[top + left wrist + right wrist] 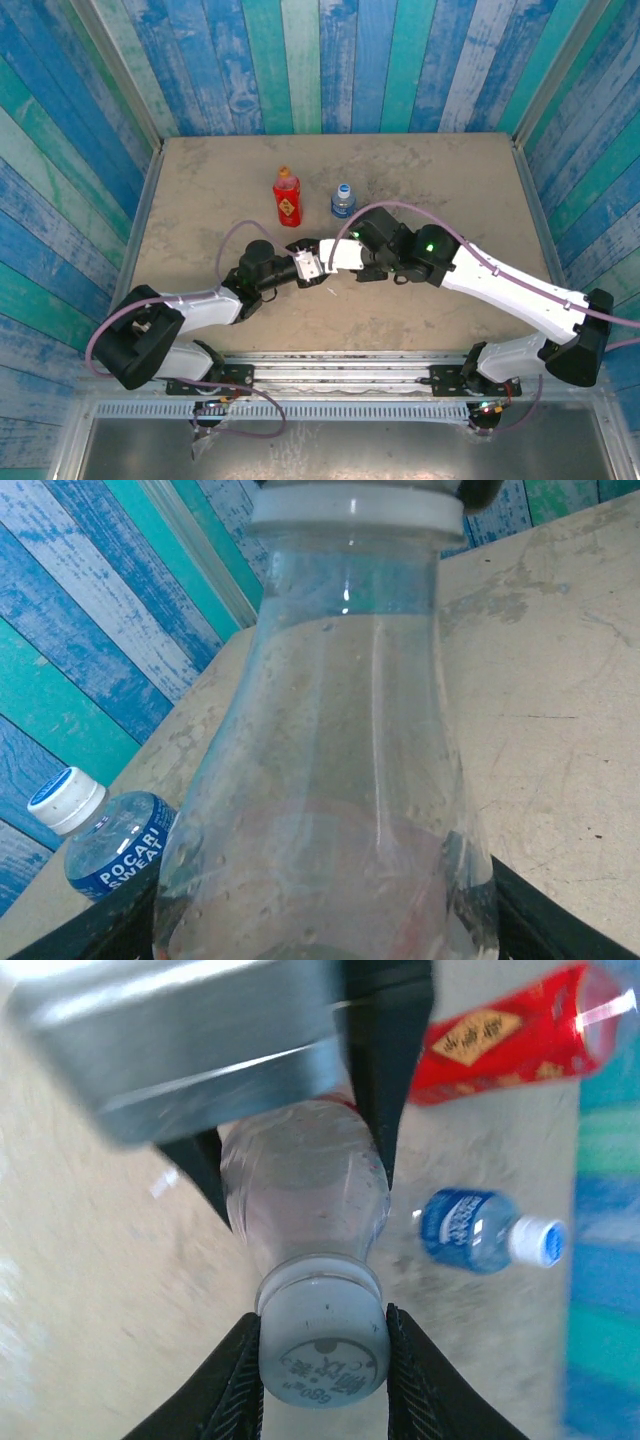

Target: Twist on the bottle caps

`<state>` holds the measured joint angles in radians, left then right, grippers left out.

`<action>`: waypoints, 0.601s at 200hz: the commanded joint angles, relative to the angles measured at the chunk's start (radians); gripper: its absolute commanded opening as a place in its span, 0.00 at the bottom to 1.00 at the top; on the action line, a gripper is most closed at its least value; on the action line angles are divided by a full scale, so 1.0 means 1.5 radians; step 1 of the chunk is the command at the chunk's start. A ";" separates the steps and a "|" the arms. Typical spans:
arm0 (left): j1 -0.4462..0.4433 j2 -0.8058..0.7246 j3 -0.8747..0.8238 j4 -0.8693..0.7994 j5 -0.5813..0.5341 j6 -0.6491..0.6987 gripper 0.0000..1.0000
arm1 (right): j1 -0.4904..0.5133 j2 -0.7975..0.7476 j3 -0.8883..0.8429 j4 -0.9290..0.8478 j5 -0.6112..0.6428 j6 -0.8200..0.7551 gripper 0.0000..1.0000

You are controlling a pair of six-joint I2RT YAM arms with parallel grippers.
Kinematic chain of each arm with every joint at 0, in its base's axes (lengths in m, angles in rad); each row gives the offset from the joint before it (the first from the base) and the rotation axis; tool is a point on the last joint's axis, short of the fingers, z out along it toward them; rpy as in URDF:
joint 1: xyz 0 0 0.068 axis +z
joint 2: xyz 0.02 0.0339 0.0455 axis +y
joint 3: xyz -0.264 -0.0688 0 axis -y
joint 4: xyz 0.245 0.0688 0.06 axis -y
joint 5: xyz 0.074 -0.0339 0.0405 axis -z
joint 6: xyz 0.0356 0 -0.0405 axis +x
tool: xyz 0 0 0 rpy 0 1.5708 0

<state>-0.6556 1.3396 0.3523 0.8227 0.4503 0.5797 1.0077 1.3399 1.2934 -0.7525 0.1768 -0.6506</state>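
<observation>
While left pincer (320,925) clamps bottle (330,760) (neck toward right arm), right pincer (322,1318) narrow, nipping cap (322,1350) between tips; bottle axis runs from pincer to pincer.

Top external: fixed, high behind the arm bases (222,374), looks down and forward over the whole table (430,170); far.
Left wrist: very near, looks along the clear bottle (330,780) toward its white cap (355,510).
Right wrist: near, faces that cap end-on.
Shared by both wrists: clear bottle; by all three: blue-label bottle (343,201). The red bottle (287,197) is in top and right wrist.
</observation>
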 commanded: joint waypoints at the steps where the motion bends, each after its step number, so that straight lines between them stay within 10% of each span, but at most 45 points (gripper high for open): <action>1: -0.005 -0.003 -0.012 -0.042 0.001 -0.015 0.64 | -0.003 0.009 0.028 0.106 -0.041 0.446 0.01; 20: -0.005 0.008 -0.008 -0.039 0.002 -0.016 0.63 | -0.019 0.027 0.048 0.095 -0.065 0.736 0.05; 41: -0.005 0.019 0.000 -0.037 0.009 -0.015 0.63 | -0.026 0.016 0.045 0.094 -0.099 0.748 0.14; 85: -0.005 0.023 -0.001 -0.037 0.010 -0.019 0.64 | -0.051 -0.052 0.006 0.055 -0.067 0.414 0.56; 120: -0.005 0.026 0.000 -0.038 0.012 -0.018 0.64 | -0.052 -0.098 -0.014 0.041 -0.117 0.043 0.66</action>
<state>-0.6586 1.3479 0.3561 0.8345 0.4488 0.5629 0.9306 1.2358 1.2949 -0.6926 0.0669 -0.1635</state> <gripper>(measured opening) 0.639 0.646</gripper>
